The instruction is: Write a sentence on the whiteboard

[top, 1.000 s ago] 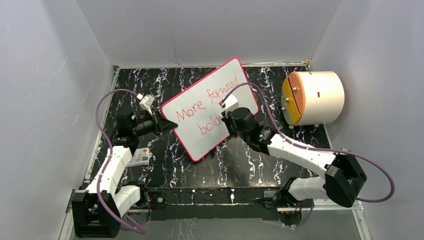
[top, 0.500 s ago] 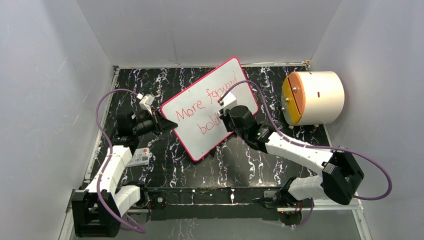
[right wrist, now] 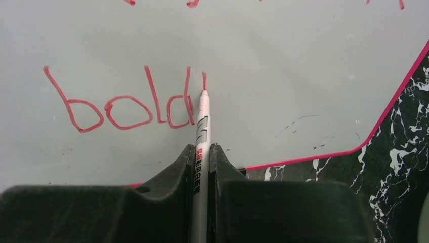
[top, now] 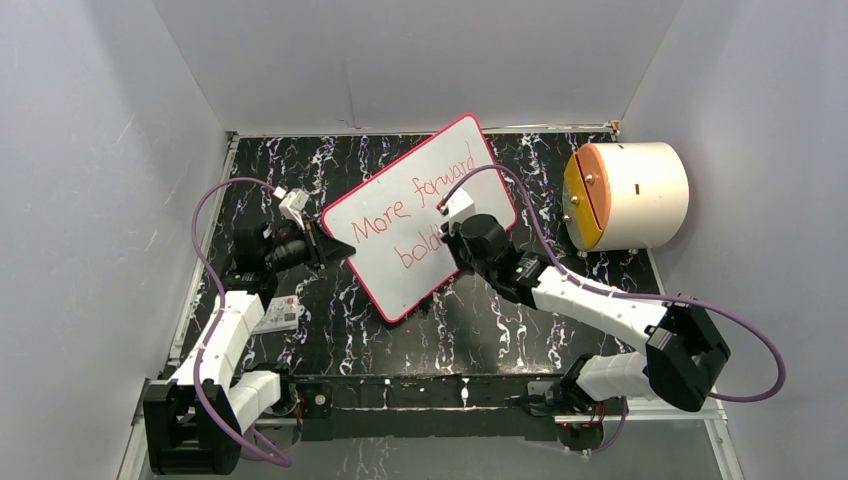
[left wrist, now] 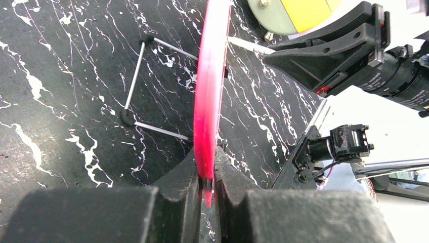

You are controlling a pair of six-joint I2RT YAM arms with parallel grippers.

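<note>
The whiteboard (top: 440,160) stands tilted on the black table, white with a red-pink rim. The sentence (top: 415,205) in red reads "More forward" with "bold" below it. My left gripper (top: 340,250) is shut on the board's left rim, seen edge-on in the left wrist view (left wrist: 210,76) between the jaws (left wrist: 206,172). My right gripper (top: 447,238) is shut on a white marker (right wrist: 202,121). The marker's red tip touches the board (right wrist: 283,61) at the foot of a short stroke just right of "bold" (right wrist: 121,106). In the top view my right wrist hides the end of the lower line.
A white cylinder with an orange and yellow face (top: 625,195) lies at the right. A small white printed card (top: 278,315) lies by my left arm. A thin wire stand (left wrist: 136,86) sits behind the board. Grey walls close in three sides.
My right gripper with the marker has shifted slightly up and then back at the end of "bold". The left arm and the board have not moved.
</note>
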